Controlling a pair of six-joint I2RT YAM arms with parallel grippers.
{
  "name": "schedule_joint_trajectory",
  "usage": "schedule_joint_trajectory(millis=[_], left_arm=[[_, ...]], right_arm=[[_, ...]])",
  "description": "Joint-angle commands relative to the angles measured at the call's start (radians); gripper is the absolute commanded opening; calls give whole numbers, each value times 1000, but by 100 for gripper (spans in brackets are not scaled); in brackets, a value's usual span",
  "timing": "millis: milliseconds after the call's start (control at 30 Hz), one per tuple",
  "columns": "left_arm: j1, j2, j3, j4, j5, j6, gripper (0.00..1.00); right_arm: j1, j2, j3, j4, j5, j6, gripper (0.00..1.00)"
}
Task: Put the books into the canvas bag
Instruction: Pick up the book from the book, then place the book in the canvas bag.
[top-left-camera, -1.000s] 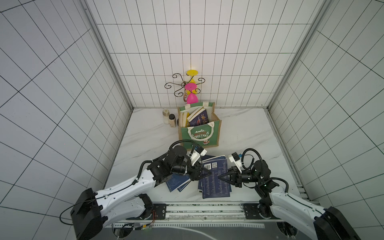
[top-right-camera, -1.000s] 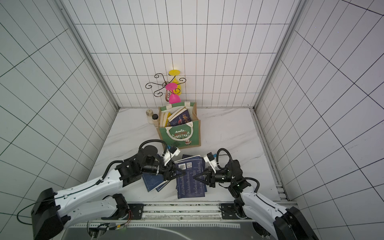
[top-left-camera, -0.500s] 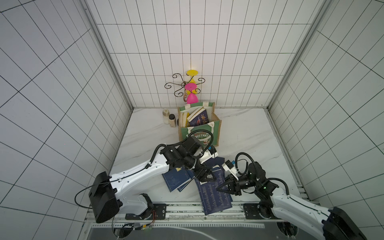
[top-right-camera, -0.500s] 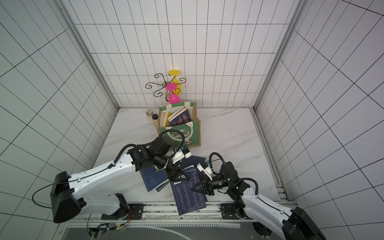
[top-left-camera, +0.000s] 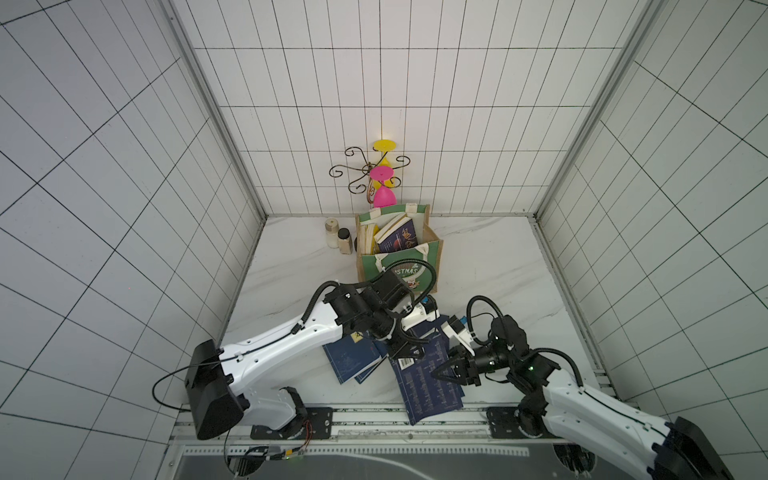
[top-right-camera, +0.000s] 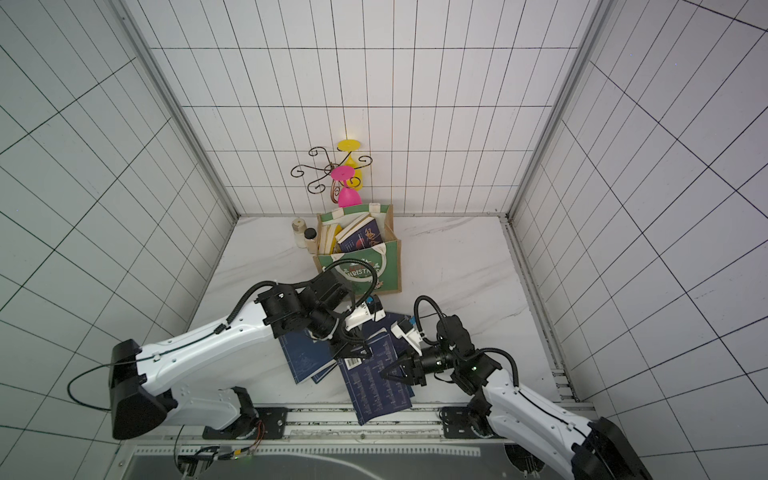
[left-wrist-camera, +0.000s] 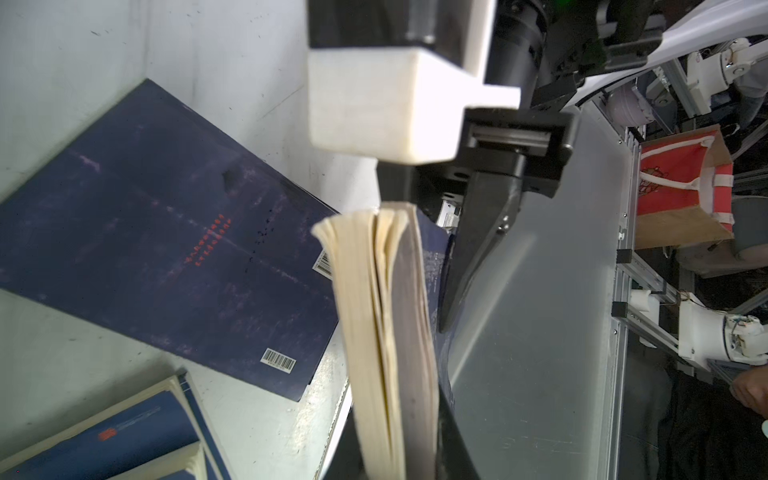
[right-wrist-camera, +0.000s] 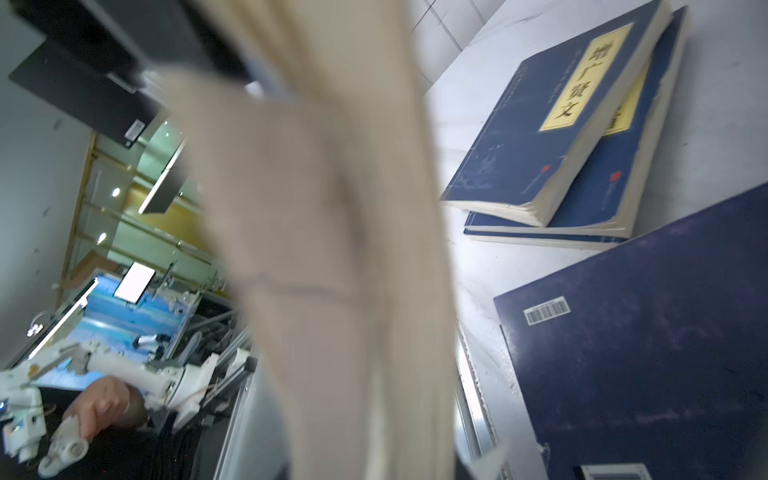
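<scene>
a large navy book (top-left-camera: 428, 386) is held off the marble table (top-left-camera: 490, 266), tilted, with its printed back cover and barcode turned upward. its upper edge is clamped in the left pincer (top-left-camera: 404, 354), whose jaws are drawn narrow onto it. the right pincer (top-left-camera: 436, 372) is set at the book's right edge, about midway along. its jaws are seen on either side of the page block, but whether they press on the book cannot be told.

well behind both pincers, the canvas bag (top-left-camera: 372, 270) is stood upright near the back wall. a dark illustrated book (top-left-camera: 399, 237) and a cream-edged book (top-left-camera: 365, 239) are already leaned inside it. two stacked navy books (top-left-camera: 349, 361) are laid flat on the table just left of the held book. a further navy book (top-left-camera: 434, 330) is laid flat, partly hidden under the arms.

the bag and its contents are shown only in the top views. in the left wrist view the held book's fanned pages (left-wrist-camera: 386, 332) are seen edge-on, with one finger (left-wrist-camera: 478, 249) of the right pincer just beside the cover. the flat book's red print and barcode are also shown there. in the right wrist view the page block is close and blurred, while the yellow labels (right-wrist-camera: 582, 83) on the stacked books are shown with their chinese characters.
</scene>
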Motion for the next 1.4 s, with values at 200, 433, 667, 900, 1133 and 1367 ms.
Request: schedule_joint_trajectory(millis=[200,433,667,900,1133,1367], left_arm=[[181,146,625,-155,-239,16,0],[295,287,991,-54,-276,-93,0],[398,258,897,242,-367,-169,0],[433,269,746,387,-349,-132,0],[458,227,591,494,-410,-103,0],[481,226,525,515,-465,-76,0]], right_arm=[[-88,-176,188,-315,475,-47,99],[-105,-217,188,-445,613,-82,99],[-107,-257,178,-452,614,-74,99],[-110,-248,178,-451,608,-75,99],[-112,-242,177,-451,607,-76,99],[-114,-222,178,-450,606,-79,99]])
